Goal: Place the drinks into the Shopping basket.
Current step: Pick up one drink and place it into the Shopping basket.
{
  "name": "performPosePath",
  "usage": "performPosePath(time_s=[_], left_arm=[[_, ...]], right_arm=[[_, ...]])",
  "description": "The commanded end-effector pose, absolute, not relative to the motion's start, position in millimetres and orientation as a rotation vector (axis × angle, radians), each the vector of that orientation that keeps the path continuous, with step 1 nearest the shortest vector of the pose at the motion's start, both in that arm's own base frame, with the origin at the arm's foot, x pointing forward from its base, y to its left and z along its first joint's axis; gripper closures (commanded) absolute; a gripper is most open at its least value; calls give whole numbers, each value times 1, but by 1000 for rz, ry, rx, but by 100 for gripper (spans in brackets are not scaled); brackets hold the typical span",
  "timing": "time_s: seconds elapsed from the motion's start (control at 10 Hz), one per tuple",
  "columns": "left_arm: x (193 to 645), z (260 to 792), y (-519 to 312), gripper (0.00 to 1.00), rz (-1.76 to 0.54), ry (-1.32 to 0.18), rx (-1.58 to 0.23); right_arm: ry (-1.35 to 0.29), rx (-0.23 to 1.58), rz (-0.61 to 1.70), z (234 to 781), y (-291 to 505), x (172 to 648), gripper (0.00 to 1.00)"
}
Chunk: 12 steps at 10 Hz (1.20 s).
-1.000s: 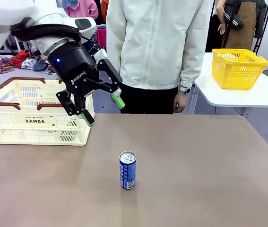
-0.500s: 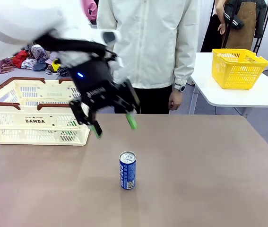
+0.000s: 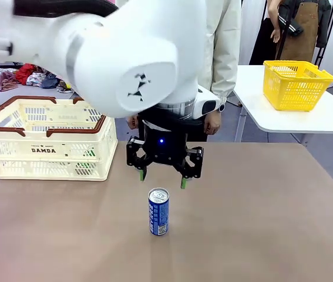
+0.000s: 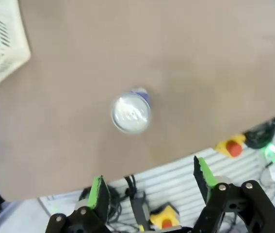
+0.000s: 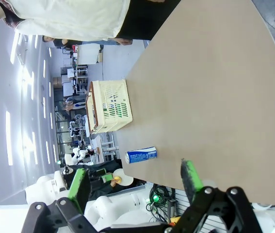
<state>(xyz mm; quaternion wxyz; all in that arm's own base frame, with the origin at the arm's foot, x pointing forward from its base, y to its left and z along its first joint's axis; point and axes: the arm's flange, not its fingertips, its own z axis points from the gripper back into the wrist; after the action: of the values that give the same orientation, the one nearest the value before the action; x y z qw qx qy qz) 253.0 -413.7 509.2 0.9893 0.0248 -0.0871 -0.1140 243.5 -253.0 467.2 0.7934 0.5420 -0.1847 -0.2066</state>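
- Hovering with jaws apart and empty, the left gripper (image 3: 162,178) hangs just above the upright blue can (image 3: 158,211) at mid-table, near the Shopping basket (image 3: 49,147).
- Descending off-centre, a fingertip could clip the rim and topple the can.
- Looking straight down, the left wrist view shows the can's silver top (image 4: 131,112) lying ahead of the pads (image 4: 97,191), not between them; the front view hides that offset.
- Elsewhere, the right gripper (image 5: 135,182) is spread, empty.

A wide matte brown bench (image 3: 260,223) is filling the lower part of the front view, its far edge running in front of a person in a pale zip jacket (image 3: 222,41). Beyond the bench's far right corner, a white side table (image 3: 307,117) is carrying a small yellow plastic lattice basket (image 3: 295,84). A grey floor (image 3: 330,150) is showing past that corner. Near the far left, a heap of coloured clothes (image 3: 22,75) is lying on the floor. In the right wrist view, rows of long ceiling lights (image 5: 8,131) are glowing over a large pale hall.
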Motion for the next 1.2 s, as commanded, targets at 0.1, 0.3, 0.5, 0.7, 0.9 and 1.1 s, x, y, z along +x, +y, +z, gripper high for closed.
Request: performPosePath(time_s=[0.1, 0.3, 0.5, 0.7, 0.9, 1.1], left_arm=[[271, 501, -415, 7, -47, -167, 72], [275, 502, -412, 7, 41, -131, -4], [278, 495, -407, 7, -84, -170, 66], [278, 495, -407, 7, -84, -170, 66], [282, 486, -411, 7, -54, -172, 49], [290, 469, -404, 7, -46, -170, 8]], right_arm=[[-411, 1169, -428, 467, -254, 243, 0], [-411, 1169, -428, 467, -254, 243, 0], [-411, 1169, -428, 467, -254, 243, 0], [-411, 1169, -428, 467, -254, 243, 0], [-411, 1169, -428, 467, -254, 243, 0], [-411, 1169, -428, 467, -254, 243, 0]])
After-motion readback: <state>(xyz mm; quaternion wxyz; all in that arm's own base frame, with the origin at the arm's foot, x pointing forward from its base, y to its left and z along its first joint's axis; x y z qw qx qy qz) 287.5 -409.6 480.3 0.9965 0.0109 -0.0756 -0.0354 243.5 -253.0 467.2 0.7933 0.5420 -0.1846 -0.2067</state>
